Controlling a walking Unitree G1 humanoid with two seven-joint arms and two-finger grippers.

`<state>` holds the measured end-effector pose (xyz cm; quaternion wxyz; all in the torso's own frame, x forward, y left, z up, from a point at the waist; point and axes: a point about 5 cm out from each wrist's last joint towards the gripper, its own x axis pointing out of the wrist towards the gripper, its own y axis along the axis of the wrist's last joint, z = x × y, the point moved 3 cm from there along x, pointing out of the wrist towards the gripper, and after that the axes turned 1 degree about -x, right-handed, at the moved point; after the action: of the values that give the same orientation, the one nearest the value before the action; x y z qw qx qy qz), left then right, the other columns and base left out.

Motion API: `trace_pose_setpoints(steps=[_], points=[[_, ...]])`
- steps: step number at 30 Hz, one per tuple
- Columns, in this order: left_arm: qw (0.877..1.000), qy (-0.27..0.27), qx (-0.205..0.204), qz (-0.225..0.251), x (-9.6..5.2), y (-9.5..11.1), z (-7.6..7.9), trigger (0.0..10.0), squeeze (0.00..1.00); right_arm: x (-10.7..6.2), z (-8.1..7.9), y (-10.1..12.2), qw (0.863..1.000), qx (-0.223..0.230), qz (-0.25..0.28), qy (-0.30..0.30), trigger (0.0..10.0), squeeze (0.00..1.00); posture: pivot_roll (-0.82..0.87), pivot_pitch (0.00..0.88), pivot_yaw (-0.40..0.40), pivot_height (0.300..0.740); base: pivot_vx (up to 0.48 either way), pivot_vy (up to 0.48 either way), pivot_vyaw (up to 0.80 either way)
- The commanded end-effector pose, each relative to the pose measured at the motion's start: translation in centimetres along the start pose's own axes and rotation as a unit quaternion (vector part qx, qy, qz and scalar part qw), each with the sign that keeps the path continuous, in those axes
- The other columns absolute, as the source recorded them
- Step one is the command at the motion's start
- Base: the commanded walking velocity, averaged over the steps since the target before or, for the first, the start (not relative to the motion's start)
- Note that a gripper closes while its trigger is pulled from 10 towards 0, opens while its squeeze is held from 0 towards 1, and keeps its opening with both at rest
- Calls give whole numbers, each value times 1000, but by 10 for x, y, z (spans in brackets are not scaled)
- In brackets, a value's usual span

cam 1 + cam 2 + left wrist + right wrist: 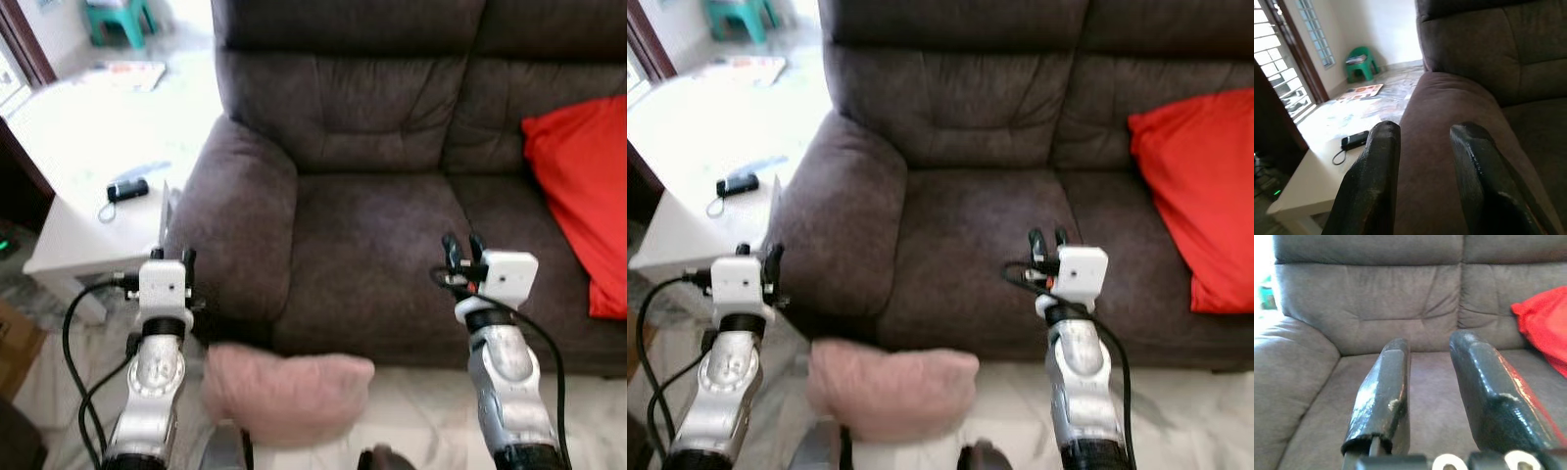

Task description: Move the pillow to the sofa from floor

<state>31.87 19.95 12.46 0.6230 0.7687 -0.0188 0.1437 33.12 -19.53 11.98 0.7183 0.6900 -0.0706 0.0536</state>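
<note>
A pale pink pillow (286, 392) lies on the floor against the front of the dark brown sofa (372, 245), between my two arms. My left gripper (171, 257) is raised beside the sofa's armrest (1449, 112), open with nothing between its fingers (1376, 161). Over the front of the seat cushion hovers my right gripper (462, 245), also open and empty; its fingers (1388, 387) point at the sofa's backrest. Both grippers are above and apart from the pillow.
A red cushion (583, 186) leans at the right end of the sofa. A white low table (88, 235) with a black device and cord (125, 190) stands left of the armrest. A green stool (118, 18) sits far back left. Light tiled floor (411, 411) lies in front.
</note>
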Motion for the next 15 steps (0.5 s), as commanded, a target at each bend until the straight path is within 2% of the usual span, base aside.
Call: trace_pose_setpoints(steps=[1, 10, 15], points=[[1000, 3, -4, -4, 0, -1, -3, 10000, 0, -2, 0, 1, 1000, 1, 0, 2, 10000, 0, -41, 106, -38, 662, 0, 0, 0], [1000, 5, -6, -7, -1, -2, -4, 10000, 0, -1, -2, -1, 1000, -2, -10, 5, 10000, 0, -40, 108, -39, 662, 0, 0, 0], [1000, 7, -7, -9, -1, -3, -5, 10000, 0, -1, -3, -1, 1000, -2, -12, 10, 10000, 0, -40, 108, -40, 632, 0, 0, 0]])
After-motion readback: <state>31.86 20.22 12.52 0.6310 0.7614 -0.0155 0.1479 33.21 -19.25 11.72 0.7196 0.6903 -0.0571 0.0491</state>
